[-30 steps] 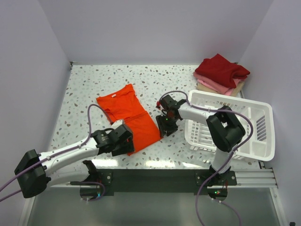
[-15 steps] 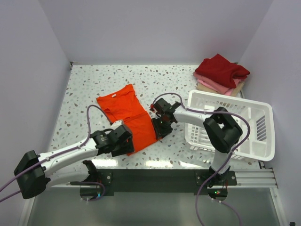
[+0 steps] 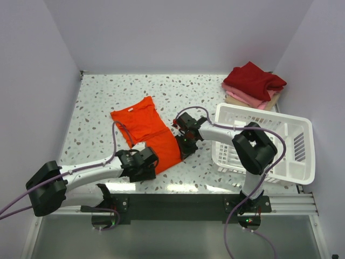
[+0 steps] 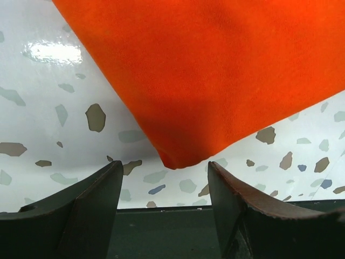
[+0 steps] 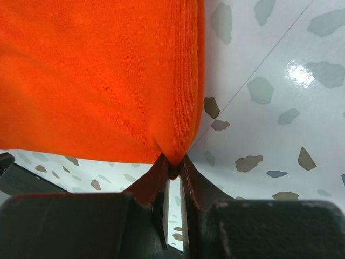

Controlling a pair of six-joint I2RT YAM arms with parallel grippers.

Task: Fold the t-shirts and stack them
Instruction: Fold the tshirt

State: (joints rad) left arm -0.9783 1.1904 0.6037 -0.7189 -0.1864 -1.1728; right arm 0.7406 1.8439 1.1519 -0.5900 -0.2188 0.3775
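Note:
A bright orange-red t-shirt (image 3: 150, 135) lies folded lengthwise on the speckled table, collar at the far left. My left gripper (image 3: 151, 165) is open at its near corner; in the left wrist view that corner (image 4: 178, 156) sits just ahead of the spread fingers (image 4: 94, 199), untouched. My right gripper (image 3: 182, 147) is shut on the shirt's right edge; the right wrist view shows the cloth (image 5: 172, 151) pinched between the fingertips. A stack of folded dark red, pink and beige t-shirts (image 3: 253, 85) sits at the far right corner.
A white plastic lattice basket (image 3: 269, 145) stands at the right, close to my right arm. The table's near edge and the dark rail (image 3: 183, 202) lie just on the near side of the left gripper. Walls enclose the table on three sides.
My right gripper moved left to the shirt's right edge and closed on it. My left gripper shifted slightly right and nearer along the shirt's near corner.

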